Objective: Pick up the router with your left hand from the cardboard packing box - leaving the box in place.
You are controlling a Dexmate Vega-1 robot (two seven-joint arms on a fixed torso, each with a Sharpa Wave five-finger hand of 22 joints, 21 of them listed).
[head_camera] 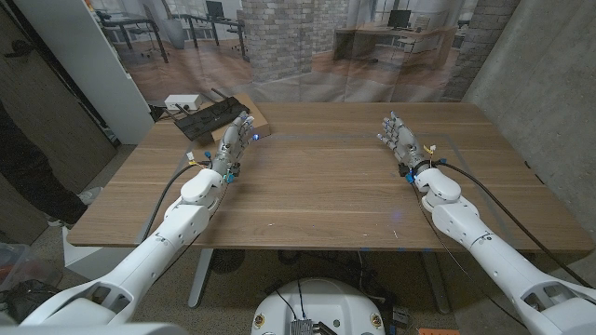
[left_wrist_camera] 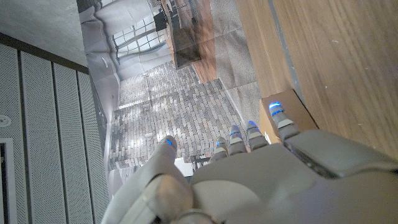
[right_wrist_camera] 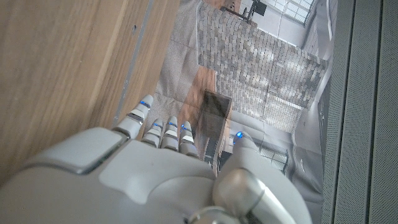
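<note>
Looks like office or lab room. Wooden desk (head_camera: 326,177) stands in middle. Big printed curtain (head_camera: 307,46) hangs behind it, showing brick pillar, office desks, computer screens. Grey concrete wall (head_camera: 540,84) on one side. Grey carpet floor (head_camera: 93,177) beside desk.

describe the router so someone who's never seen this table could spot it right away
Start at the wooden table and go to its far left corner, where a cardboard packing box sits just beyond the left hand. The router is the flat black slab lying on that box. A white device stands behind it; the router is the dark one.
</note>
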